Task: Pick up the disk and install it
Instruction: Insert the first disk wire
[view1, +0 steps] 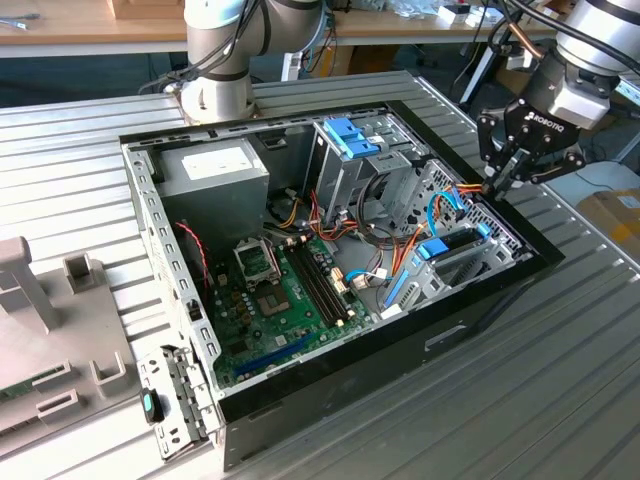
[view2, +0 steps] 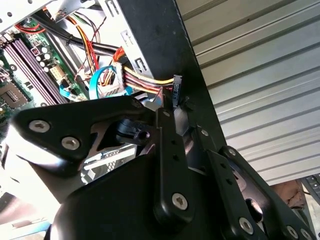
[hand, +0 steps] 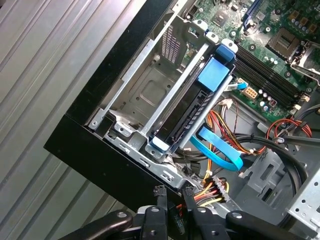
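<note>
Exterior view: computer case (view1: 400, 350) lies open on a ribbed table (view1: 560, 400). The claw (view1: 497, 185) hangs over the case rim at the exterior view's upper right. From here its fingers bunch to a point and the gap is unreadable. The disk (view1: 440, 248) sits in the drive cage at the exterior view's right, mostly hidden, with its blue rail showing.

Second wrist view: black claw links block much of the case. One fingertip (view2: 176, 87) is beside a cable bundle (view2: 145, 80).

First wrist view: the disk stands edge-on in the cage (hand: 150, 95), flat face hidden. The claw tips are slightly apart with a black cable connector between them, clear of the disk.
</note>
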